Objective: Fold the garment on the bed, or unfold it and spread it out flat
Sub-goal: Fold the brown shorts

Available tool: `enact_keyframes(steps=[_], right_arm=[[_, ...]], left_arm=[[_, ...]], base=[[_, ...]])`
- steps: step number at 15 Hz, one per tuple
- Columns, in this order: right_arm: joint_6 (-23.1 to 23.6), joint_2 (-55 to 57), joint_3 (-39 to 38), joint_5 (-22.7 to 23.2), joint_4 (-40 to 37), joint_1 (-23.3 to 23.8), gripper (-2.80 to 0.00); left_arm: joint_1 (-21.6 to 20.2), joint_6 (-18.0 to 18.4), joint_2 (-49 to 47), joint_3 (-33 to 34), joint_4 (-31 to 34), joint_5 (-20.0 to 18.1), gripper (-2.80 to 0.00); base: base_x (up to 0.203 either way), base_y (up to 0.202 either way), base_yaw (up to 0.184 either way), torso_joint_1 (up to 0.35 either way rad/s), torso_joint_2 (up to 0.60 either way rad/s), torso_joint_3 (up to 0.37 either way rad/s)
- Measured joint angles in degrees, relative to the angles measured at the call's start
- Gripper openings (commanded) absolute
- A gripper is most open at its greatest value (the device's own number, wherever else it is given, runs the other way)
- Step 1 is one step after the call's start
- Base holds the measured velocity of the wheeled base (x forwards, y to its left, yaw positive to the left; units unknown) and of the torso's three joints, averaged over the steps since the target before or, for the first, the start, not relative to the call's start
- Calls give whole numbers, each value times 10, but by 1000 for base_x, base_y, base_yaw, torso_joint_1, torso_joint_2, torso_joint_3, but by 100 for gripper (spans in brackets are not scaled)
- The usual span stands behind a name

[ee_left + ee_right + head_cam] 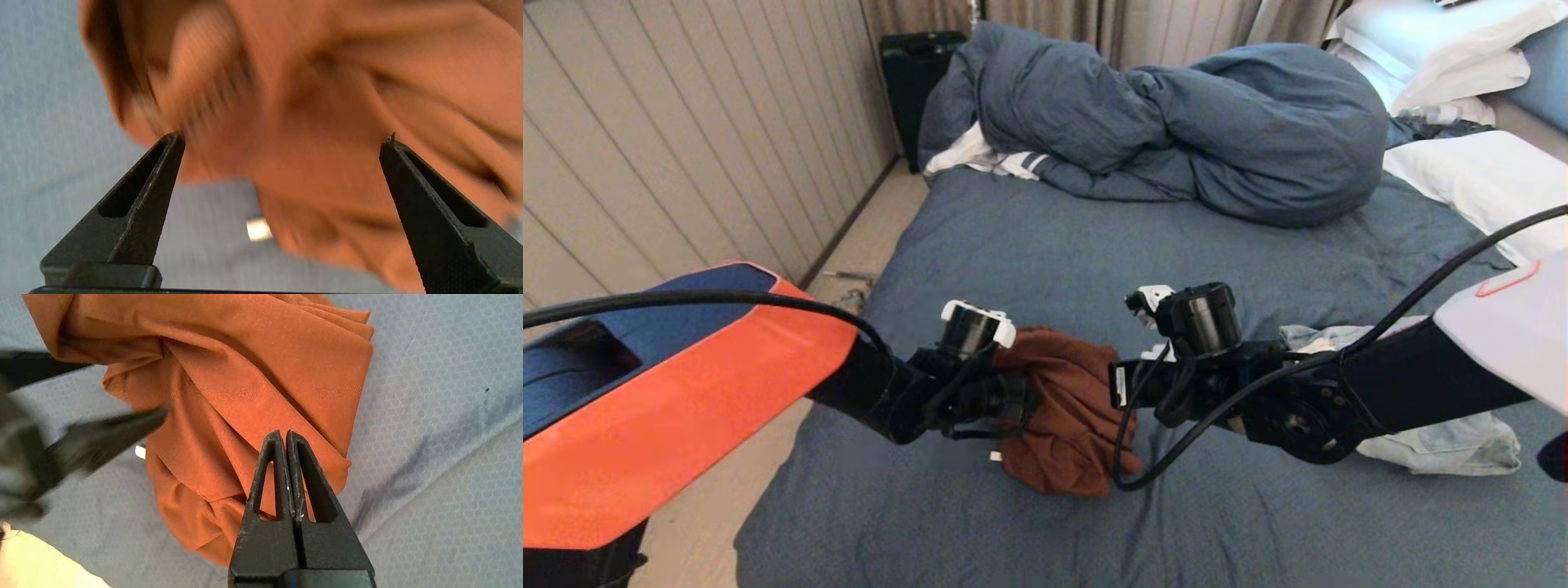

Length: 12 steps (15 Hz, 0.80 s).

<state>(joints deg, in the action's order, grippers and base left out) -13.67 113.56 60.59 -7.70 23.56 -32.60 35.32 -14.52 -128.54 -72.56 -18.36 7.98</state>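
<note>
A rust-brown garment (1062,408) lies crumpled in a heap on the slate-blue sheet of the bed (1054,245), near its front. A small white tag (258,228) shows at the heap's edge. My left gripper (284,139) is open wide, just above the heap, and cloth (327,102) fills the space beyond its tips. Nothing is pinched between its fingers (114,424). My right gripper (284,433) is shut and empty. It hovers over the opposite side of the same garment (245,384).
A bunched blue duvet (1176,122) lies across the far part of the bed, with white pillows (1486,180) at the right. A pale garment (1445,441) lies under my right arm. A strip of floor (849,245) and a black case (915,73) are at the left.
</note>
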Motion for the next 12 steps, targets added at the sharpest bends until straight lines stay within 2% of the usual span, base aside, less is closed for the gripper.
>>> enact_keyframes(steps=[6, 11, 12], right_arm=[[0, 1, 6, 1, -1, 4, -280], [0, 4, 6, 1, -1, 4, -280], [0, 4, 6, 1, -1, 4, -280]], left_arm=[[-46, 3, -65, -101, 31, 4, 0], [-62, 2, -73, -138, 52, 4, 0], [-64, 3, -73, -137, 53, 4, -280]], base=[[0, 0, 0, 0, 0, 0], [0, 0, 0, 0, 0, 0], [0, 0, 0, 0, 0, 0]])
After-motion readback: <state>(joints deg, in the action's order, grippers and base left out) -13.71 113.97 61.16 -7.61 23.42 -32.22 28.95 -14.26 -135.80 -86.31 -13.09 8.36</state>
